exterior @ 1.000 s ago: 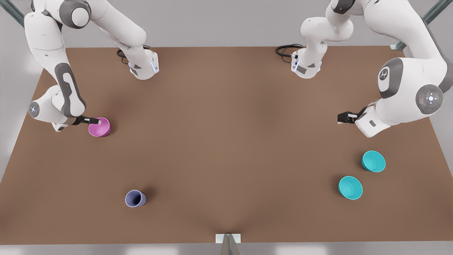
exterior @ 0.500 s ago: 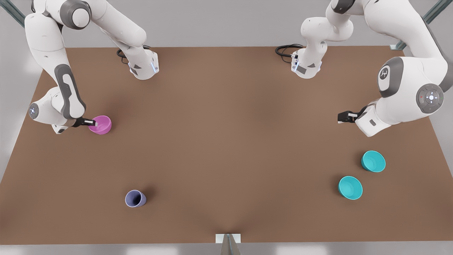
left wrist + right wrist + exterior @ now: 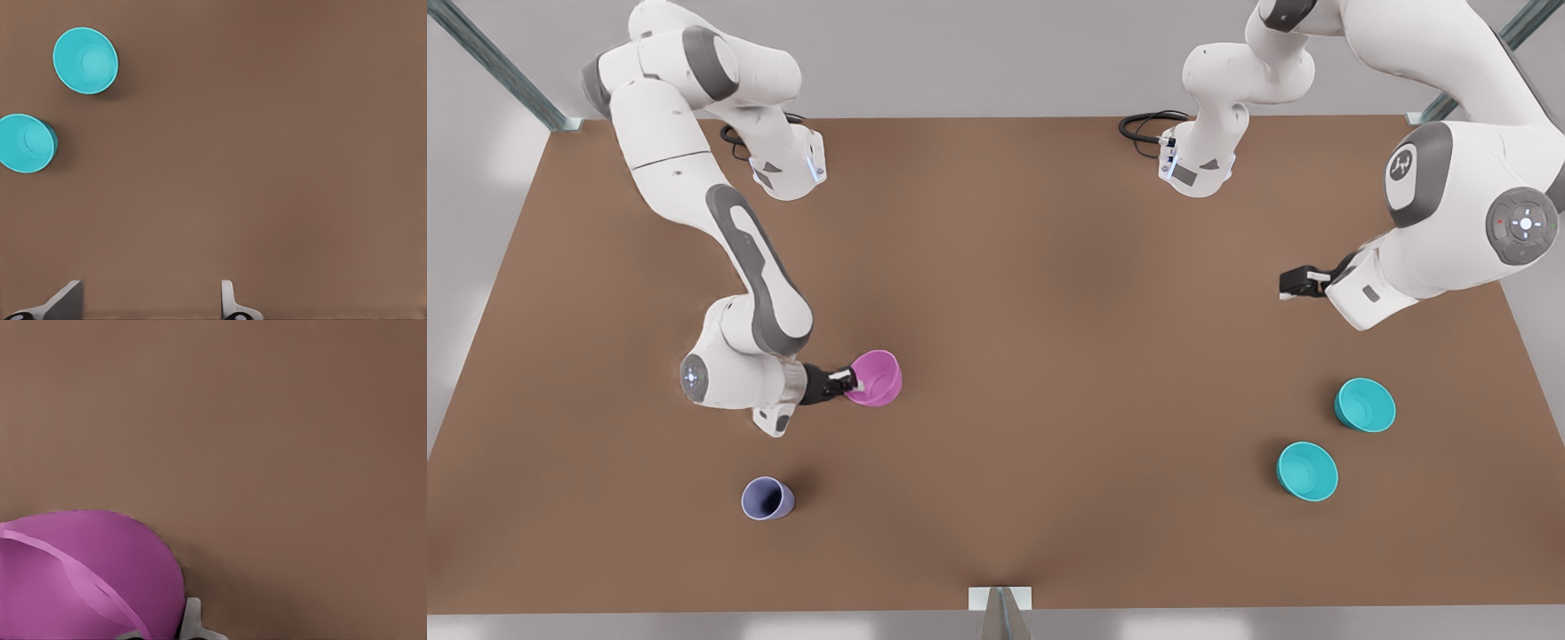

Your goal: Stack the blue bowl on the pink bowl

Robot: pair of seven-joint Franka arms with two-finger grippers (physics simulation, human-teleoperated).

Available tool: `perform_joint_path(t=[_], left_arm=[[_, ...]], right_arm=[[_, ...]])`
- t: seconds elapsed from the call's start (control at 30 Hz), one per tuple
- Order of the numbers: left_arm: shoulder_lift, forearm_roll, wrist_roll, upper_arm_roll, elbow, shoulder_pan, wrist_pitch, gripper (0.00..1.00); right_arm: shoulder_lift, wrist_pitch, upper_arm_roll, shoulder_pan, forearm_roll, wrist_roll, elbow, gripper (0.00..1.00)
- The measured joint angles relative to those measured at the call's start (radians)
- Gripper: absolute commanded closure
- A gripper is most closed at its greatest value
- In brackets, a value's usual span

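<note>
The front view looks steeply down on the whole bench (image 3: pixel 996 356); both wrist views face it closer.

The pink bowl (image 3: pixel 879 377) and the two teal bowls (image 3: pixel 1364 404) are looking like smooth plastic (faintly satin), the brown tabletop (image 3: pixel 1032 311) showing matt.

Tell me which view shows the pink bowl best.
The front view: the whole pink bowl shows, its rim pinched by the right tool, with its place on the table clear. The right wrist view shows part of its wall and rim.
</note>
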Motion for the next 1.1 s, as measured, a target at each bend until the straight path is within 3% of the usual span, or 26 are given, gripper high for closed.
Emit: perform_joint_path(t=[0.2, 0.4, 0.43, 0.47, 0.6, 0.7, 0.8, 0.9, 1.0, 1.1], left_arm=[[0.004, 0.001, 0.000, 0.002, 0.002, 0.000, -0.012, 0.00], [0.011, 0.001, -0.002, 0.005, 0.002, 0.001, -0.015, 0.00], [0.012, 0.000, -0.002, 0.005, 0.002, 0.002, -0.015, 0.00], [0.012, 0.000, -0.002, 0.005, 0.002, 0.002, -0.015, 0.00], [0.012, 0.000, -0.003, 0.006, 0.002, 0.002, -0.013, 0.00], [0.011, 0.001, -0.005, 0.006, 0.003, 0.002, -0.013, 0.00], [0.016, -0.002, -0.006, 0.011, 0.006, 0.003, -0.012, 0.00], [0.037, -0.005, -0.007, 0.020, 0.006, 0.003, -0.008, 0.00], [0.078, -0.009, -0.005, 0.042, 0.006, 0.016, 0.019, 0.00], [0.235, -0.043, 0.016, 0.054, 0.006, 0.126, 0.142, 0.00]], right_arm=[[0.312, 0.109, -0.042, 0.281, 0.117, 0.282, 0.377, 0.79], [0.375, 0.213, -0.086, 0.375, 0.140, 0.526, 0.421, 0.79], [0.377, 0.223, -0.087, 0.377, 0.139, 0.561, 0.422, 0.51], [0.378, 0.232, -0.087, 0.378, 0.139, 0.594, 0.422, 0.00], [0.366, 0.255, -0.089, 0.380, 0.137, 0.708, 0.425, 0.00], [0.257, 0.225, -0.090, 0.331, 0.137, 0.780, 0.397, 0.00], [0.139, -0.035, -0.095, 0.097, 0.047, 0.827, 0.383, 0.00], [-0.010, -0.344, -0.097, -0.143, -0.255, 0.775, 0.378, 0.00], [-0.202, -0.552, -0.098, -0.250, -0.555, 0.653, 0.396, 0.00], [-0.391, -0.718, -0.099, -0.264, -0.680, 0.547, 0.393, 0.00]])
